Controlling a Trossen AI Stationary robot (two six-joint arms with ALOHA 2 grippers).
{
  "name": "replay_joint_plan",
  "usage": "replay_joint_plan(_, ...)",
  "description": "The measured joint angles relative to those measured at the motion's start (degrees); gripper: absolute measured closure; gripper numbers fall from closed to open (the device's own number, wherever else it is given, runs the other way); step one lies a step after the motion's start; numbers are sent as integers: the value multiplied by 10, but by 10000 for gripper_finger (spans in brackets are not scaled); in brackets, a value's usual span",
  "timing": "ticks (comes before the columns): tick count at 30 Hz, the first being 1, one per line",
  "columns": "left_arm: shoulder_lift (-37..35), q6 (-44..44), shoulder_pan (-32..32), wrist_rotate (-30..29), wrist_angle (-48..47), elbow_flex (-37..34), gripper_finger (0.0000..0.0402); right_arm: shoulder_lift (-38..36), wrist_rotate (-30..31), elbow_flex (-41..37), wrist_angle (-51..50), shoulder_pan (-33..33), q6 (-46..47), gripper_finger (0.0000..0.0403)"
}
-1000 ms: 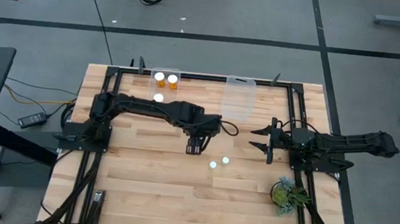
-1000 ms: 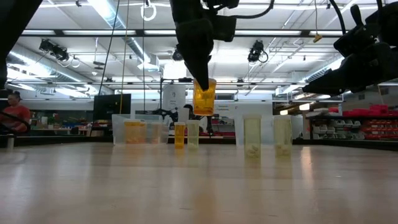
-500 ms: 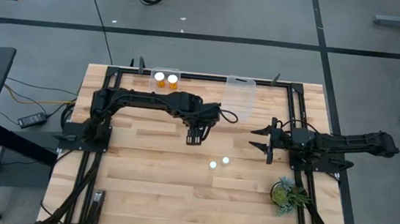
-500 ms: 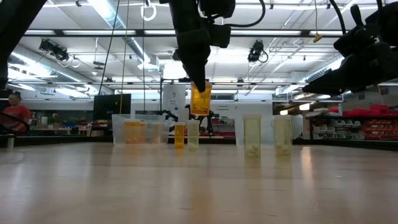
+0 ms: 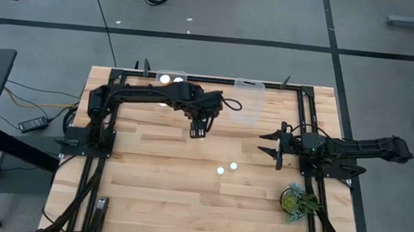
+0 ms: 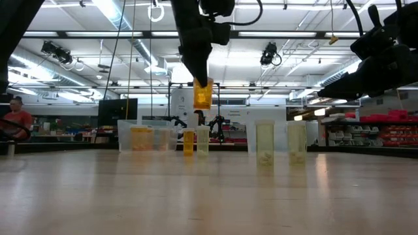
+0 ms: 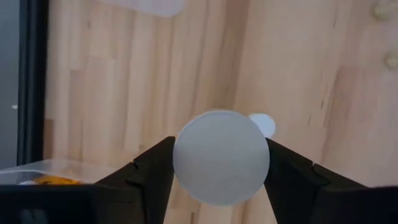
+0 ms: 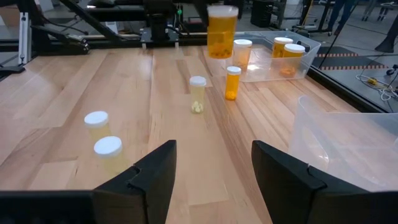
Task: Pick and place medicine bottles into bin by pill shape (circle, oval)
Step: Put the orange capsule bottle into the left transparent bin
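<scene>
Orange plastic hangs in front of me in the low view: the carried bottle (image 6: 202, 94) is off the table (image 5: 154, 195), well above it, pinched in my left gripper (image 5: 197, 130). From the left wrist camera its white cap (image 7: 221, 157) fills the space between both fingers (image 7: 149, 171), which press against its sides. From above, the left arm reaches from its base on the left side across the back half of the table, elbow bent, wrist turned down, with the gripper between the two bins.

My right gripper (image 5: 274, 147) waits on the right side, arm stretched level toward the middle, its fingers spread apart around nothing; through its wrist camera I see only bare wood between them.

Nearest the right gripper stand two pale bottles (image 8: 107, 152), close together. Farther on are a narrow pale bottle (image 8: 197, 93) and a narrow orange bottle (image 8: 232, 83), just beside each other. Behind those, the left bin (image 8: 308, 51) holds orange bottles (image 8: 286, 53), and another white-capped one (image 8: 242, 53) shows near its wall, though I cannot tell whether it sits inside. The right bin (image 5: 246, 104) sits at the back edge too. A green plant (image 5: 296, 199) stands near the right arm's base.

I can read no labels or writing on any bottle.
</scene>
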Motion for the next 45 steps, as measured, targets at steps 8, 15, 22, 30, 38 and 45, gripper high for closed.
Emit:
replay_joint_plan(8, -25, -4, 20, -9, -14, 0, 187, 0, 0, 0, 0, 0, 0, 187)
replay_joint_plan(15, -51, -12, 31, -13, -19, 0, 182, 0, 0, 0, 0, 0, 0, 187)
replay_joint_plan(22, -74, -15, 49, -24, -25, 0, 188, 0, 0, 0, 0, 0, 0, 187)
replay_joint_plan(30, -85, -19, 80, -26, -31, 0, 185, 0, 0, 0, 0, 0, 0, 187)
replay_joint_plan(38, -84, -20, 111, -26, -31, 0, 183, 0, 0, 0, 0, 0, 0, 187)
replay_joint_plan(45, -84, -30, 134, -26, -31, 0, 188, 0, 0, 0, 0, 0, 0, 187)
